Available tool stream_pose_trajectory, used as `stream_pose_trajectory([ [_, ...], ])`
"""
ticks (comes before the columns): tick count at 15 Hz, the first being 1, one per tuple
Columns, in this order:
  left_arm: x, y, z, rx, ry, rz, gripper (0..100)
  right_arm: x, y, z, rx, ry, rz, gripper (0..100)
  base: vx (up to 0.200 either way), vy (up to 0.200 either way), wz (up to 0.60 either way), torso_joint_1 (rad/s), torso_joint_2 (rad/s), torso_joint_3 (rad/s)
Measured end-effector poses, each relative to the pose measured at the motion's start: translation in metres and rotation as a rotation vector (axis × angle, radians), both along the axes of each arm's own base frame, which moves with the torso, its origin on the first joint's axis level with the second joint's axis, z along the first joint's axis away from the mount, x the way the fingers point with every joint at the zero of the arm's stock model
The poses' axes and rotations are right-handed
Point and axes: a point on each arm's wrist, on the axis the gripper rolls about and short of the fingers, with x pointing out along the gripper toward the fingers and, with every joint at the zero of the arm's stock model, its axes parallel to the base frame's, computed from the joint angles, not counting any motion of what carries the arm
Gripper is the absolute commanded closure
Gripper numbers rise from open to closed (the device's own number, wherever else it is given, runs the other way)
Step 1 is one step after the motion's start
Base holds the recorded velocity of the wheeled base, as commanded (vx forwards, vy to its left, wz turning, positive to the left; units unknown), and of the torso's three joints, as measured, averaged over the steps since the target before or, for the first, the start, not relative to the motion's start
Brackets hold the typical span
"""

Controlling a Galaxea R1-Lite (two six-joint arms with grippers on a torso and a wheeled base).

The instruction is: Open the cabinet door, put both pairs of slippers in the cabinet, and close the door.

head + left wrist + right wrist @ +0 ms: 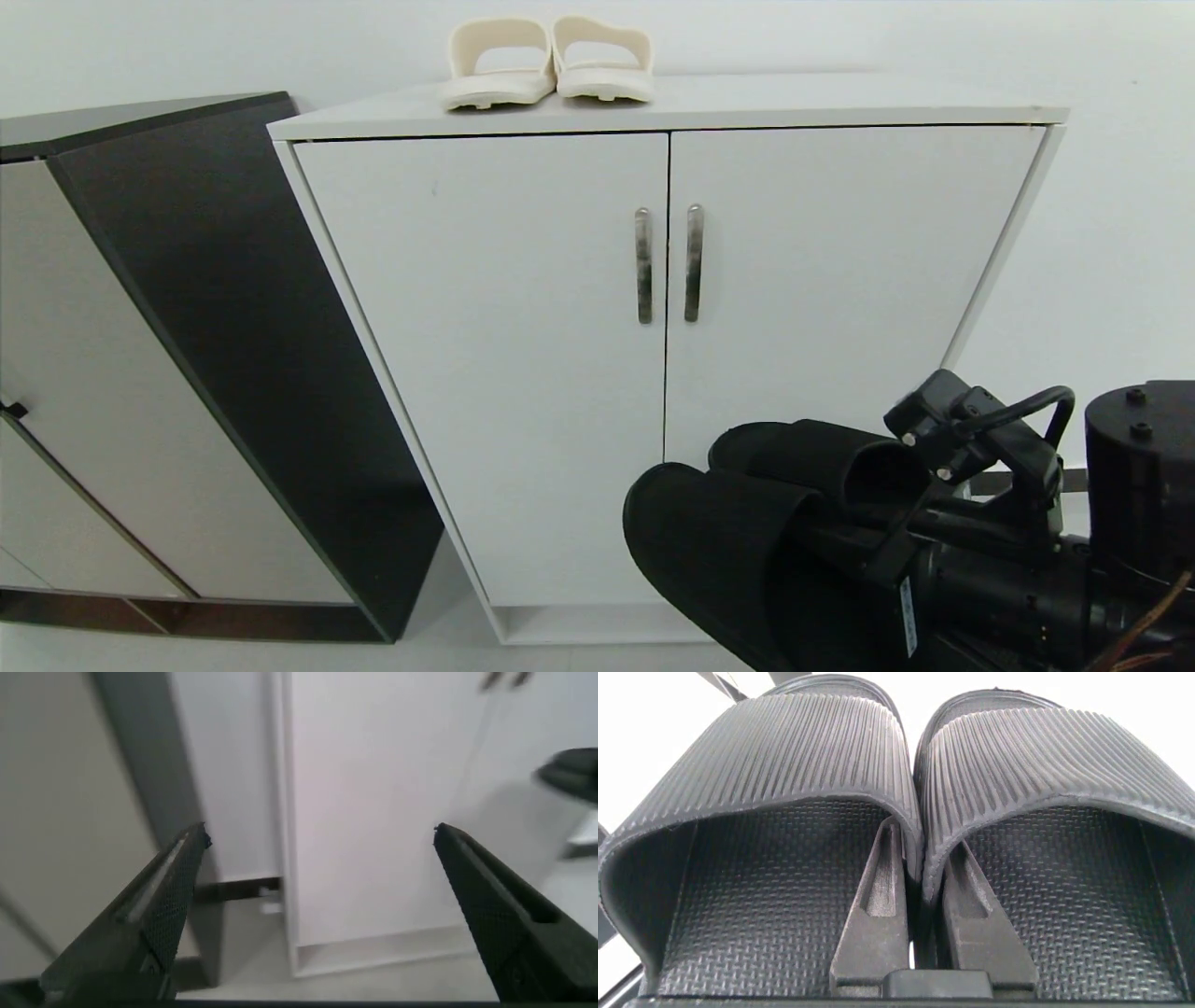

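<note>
The white cabinet stands with both doors closed, its two metal handles side by side at the centre. A cream pair of slippers rests on its top. My right gripper is shut on the black pair of slippers, pinching their two inner side walls together. It holds them low in front of the right door. My left gripper is open with nothing between its fingers, facing the cabinet's lower left corner.
A dark grey and black cabinet stands close to the left of the white one, with a narrow gap between them at floor level. A white wall lies behind. Light floor shows below the cabinets.
</note>
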Motion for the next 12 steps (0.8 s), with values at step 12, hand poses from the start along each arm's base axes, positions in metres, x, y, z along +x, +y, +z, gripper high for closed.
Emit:
stream_pose_trajectory([
  [12,0.169,-0.129,0.073,-0.085,0.071,-0.747,0,0.0,-0.001,-0.008,-0.024,0.021,-0.003,100,0.0,0.0,0.0,0.0,0.0,0.0],
])
